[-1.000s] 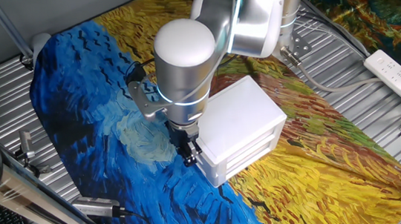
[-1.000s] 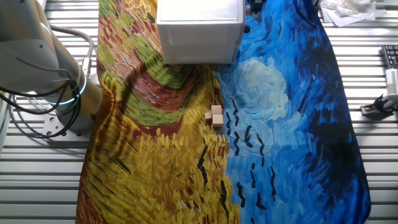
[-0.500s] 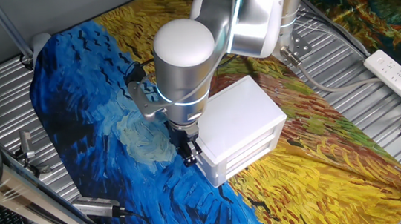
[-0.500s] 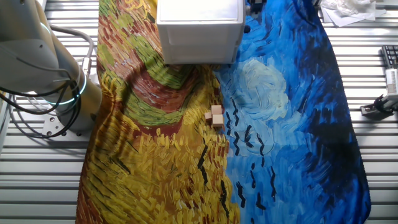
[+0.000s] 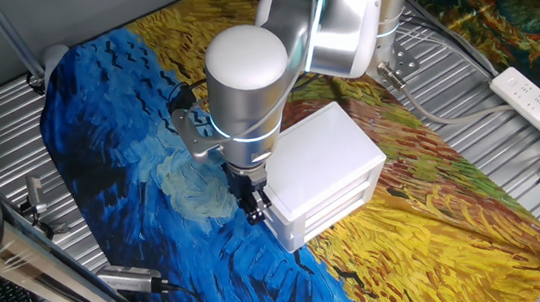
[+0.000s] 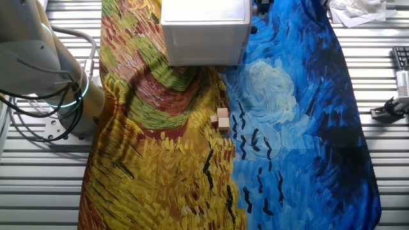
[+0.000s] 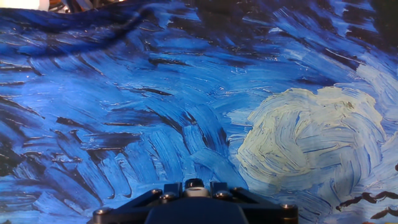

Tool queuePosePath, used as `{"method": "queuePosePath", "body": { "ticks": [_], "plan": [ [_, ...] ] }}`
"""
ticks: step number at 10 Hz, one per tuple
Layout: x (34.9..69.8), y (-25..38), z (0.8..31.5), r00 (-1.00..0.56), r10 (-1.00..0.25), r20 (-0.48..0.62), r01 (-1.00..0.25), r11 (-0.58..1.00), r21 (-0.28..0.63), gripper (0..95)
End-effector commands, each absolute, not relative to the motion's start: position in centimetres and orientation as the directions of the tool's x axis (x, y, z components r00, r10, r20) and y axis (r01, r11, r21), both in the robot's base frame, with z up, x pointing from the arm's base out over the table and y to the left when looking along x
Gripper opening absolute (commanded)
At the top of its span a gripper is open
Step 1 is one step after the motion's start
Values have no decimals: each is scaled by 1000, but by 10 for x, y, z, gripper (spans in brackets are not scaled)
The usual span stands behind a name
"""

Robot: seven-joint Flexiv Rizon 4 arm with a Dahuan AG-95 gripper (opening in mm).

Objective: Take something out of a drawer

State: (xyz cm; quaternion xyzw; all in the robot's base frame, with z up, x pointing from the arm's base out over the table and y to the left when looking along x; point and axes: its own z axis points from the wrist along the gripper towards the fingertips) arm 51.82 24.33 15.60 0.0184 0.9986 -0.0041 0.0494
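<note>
Beside the white cabinet (image 5: 325, 173), the end effector (image 5: 253, 210) hangs low over the blue cloth (image 5: 118, 137) (finger spacing cannot be told). Reaching the drawer (image 6: 206, 45) front squarely, level with its knob, looks wise.

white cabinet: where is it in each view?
One fixed view: cabinet right of centre, beside the gripper.
Other fixed view: cabinet at top centre, cut off by the frame edge.
Hand view: not in it, only the cloth shows.
Shared landmark: pale yellow swirl on the blue cloth.
</note>
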Motion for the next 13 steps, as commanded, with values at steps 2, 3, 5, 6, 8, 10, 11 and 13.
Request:
{"method": "queuePosePath", "body": {
  "ticks": [2, 3, 5, 6, 8, 10, 11, 13],
  "plan": [
    [518, 243, 156, -995, 33, -99, 34, 999, -8, 0],
    [518, 243, 156, -994, 37, -103, 38, 999, -6, 0],
    [518, 243, 156, -993, 35, -115, 36, 999, -6, 0],
    [518, 243, 156, -992, 32, -119, 33, 999, -6, 0],
    [518, 243, 156, -991, 32, -126, 33, 999, -3, 0],
    [518, 243, 156, -991, 34, -126, 34, 999, -3, 0],
    [518, 243, 156, -992, 34, -125, 35, 999, -4, 0],
    [518, 243, 156, -991, 37, -125, 37, 999, -3, 0]
  ]
}}
